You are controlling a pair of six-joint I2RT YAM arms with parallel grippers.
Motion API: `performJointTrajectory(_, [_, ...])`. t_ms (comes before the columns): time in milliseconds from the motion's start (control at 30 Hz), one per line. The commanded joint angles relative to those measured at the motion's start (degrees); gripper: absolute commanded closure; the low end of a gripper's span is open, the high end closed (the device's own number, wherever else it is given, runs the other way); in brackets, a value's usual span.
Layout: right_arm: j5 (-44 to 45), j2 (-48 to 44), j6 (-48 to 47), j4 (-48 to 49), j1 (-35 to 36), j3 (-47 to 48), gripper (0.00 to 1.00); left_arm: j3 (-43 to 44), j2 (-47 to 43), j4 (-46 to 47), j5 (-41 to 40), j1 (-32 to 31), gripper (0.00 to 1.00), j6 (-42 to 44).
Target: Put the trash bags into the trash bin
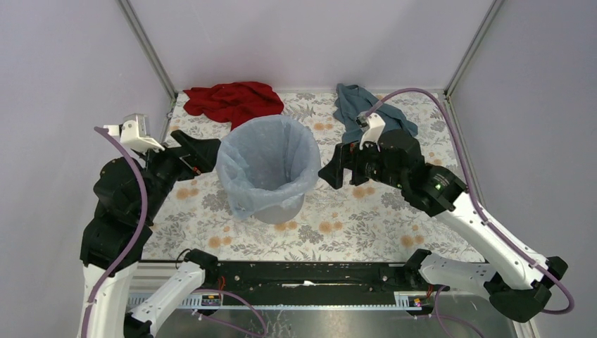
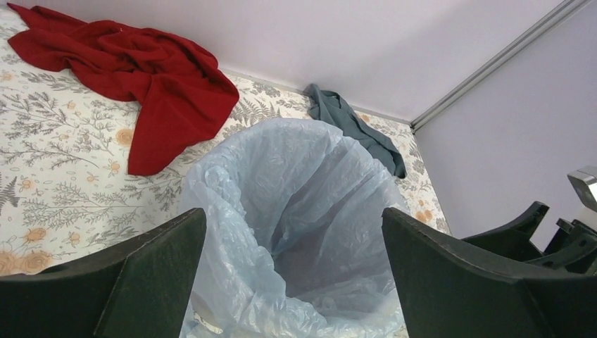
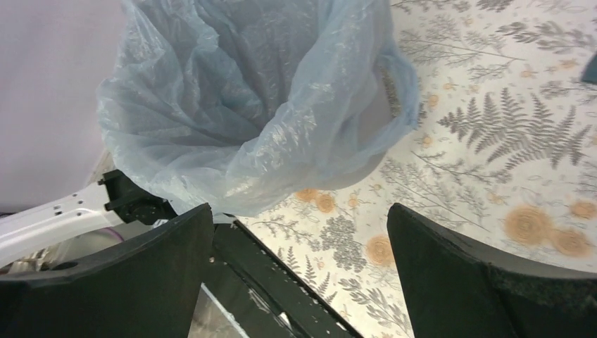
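Left claw [image 1: 210,152], right claw [image 1: 331,169] beside bin [image 1: 280,211]

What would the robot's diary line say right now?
trash bag: lining bin, draped over rim | left claw: open, empty | right claw: open, empty

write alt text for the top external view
A pale blue trash bag lines a grey trash bin at the centre of a floral table, its film folded over the rim. The left gripper and right gripper flank the bin, both open, holding nothing. A red cloth and a teal cloth lie behind.
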Motion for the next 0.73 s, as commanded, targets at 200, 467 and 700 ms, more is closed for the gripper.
performJointTrajectory(200, [13.8, -11.5, -11.3, -9.1, 0.0, 14.2, 0.00, 17.3, 2.9, -0.1, -1.1, -0.1, 0.01, 7.9])
performJointTrajectory(467, [26.8, -19.7, -13.1, -9.6, 0.0, 18.4, 0.00, 21.8, 2.0, 2.3, -3.9, -0.1, 0.01, 10.1])
performJointTrajectory(700, [28.6, -21.3, -13.1, -8.9, 0.0, 16.6, 0.00, 22.5, 3.0, 1.8, -4.9, -0.1, 0.01, 10.3])
